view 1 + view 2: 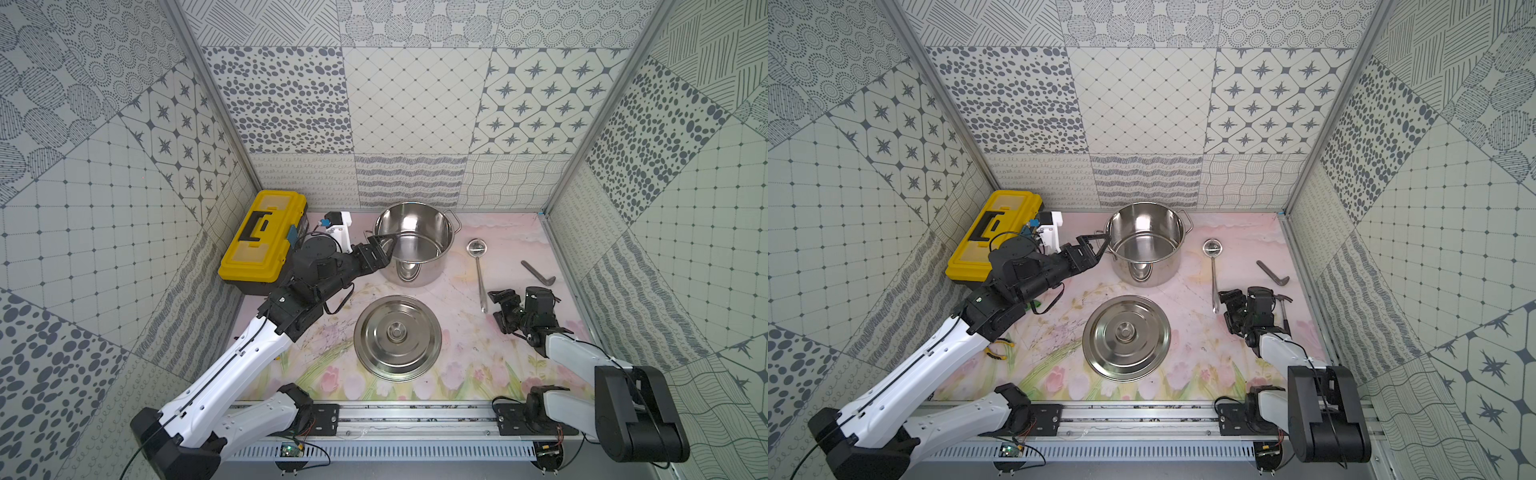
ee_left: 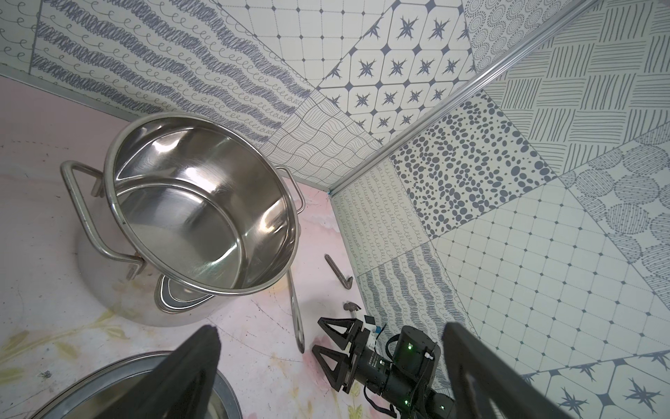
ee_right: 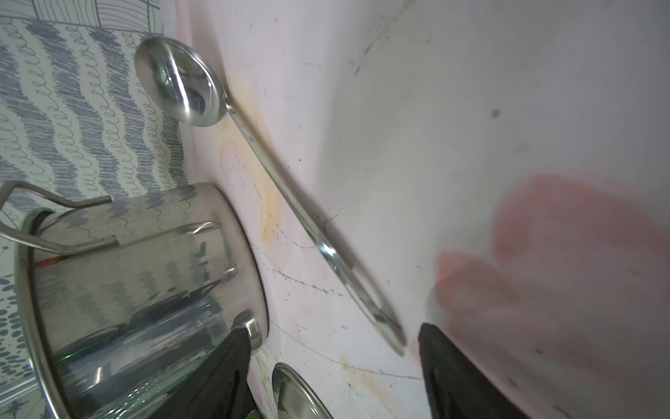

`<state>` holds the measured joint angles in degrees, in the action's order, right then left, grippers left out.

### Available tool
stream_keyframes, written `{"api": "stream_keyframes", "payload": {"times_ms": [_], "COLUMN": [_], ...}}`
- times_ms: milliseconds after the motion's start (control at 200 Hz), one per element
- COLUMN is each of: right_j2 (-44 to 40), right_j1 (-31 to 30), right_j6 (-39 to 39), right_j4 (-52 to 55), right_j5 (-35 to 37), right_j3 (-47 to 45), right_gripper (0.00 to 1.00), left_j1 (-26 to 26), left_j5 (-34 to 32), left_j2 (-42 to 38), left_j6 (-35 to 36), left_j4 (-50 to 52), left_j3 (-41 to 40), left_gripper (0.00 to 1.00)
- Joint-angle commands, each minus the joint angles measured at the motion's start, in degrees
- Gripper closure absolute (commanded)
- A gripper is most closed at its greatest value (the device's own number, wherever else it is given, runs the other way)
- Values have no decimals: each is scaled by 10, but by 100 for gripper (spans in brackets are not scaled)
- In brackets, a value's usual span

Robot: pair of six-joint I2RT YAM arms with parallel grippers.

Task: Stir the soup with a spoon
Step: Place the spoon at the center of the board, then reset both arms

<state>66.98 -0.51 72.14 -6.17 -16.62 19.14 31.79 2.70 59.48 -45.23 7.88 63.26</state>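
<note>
The left pincer (image 1: 390, 248) is spread wide and empty beside the pot (image 1: 419, 272) at the surface's (image 1: 461, 336) far edge. The right pincer (image 2: 318, 336) is apart and empty by the ladle (image 1: 479, 274) handle's end.

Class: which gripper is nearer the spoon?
Right. The right gripper sits open by the handle end of the spoon; the left gripper is at the rim of the pot, across it from the spoon.

We are in a robotics lab test cell: patterned panels (image 1: 415, 104) on aluminium framing (image 1: 218, 104) wall in a flower-printed table (image 1: 465, 340). Along the lower edge of both top views, a left arm (image 1: 232, 374) and right arm (image 1: 582, 357) are bolted to a rail (image 1: 415, 417) beside a bare circuit board (image 1: 291, 450).
</note>
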Motion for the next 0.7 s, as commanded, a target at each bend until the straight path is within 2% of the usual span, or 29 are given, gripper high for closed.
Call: {"api": "stream_keyframes", "payload": {"times_ms": [0, 45, 210, 280, 350, 465, 545, 620, 695], "right_j2": [-45, -65, -121, -121, -120, -125, -121, -115, -109], "right_j1": [1, 1, 0, 0, 0, -1, -1, -2, -1], "right_j6": [-51, -84, -260, -346, -422, -519, -567, -571, -556], "right_j4": [92, 144, 291, 336, 359, 322, 270, 196, 109], "right_j5": [26, 40, 112, 153, 195, 256, 241, 243, 266], "right_j3": [23, 42, 152, 210, 263, 299, 292, 249, 193], "right_gripper": [8, 3, 3, 3, 3, 3, 3, 3, 3], "left_j1": [-3, -3, -4, -4, -4, -4, -6, -12, -40], "left_j5": [-6, -16, -54, -81, -145, -217, -267, -288, -292], "left_j2": [-1, -2, -11, -30, -59, -93, -97, -89, -69], "left_j6": [-1, 5, 98, 114, 127, 246, 337, 415, 428], "left_j4": [-34, -19, 78, 85, 56, 18, -30, -94, -147], "left_j3": [3, 7, 41, 15, -27, -78, -125, -191, -251], "left_gripper": [1, 0, 1, 0, 0, 0, 0, 0, 1]}}
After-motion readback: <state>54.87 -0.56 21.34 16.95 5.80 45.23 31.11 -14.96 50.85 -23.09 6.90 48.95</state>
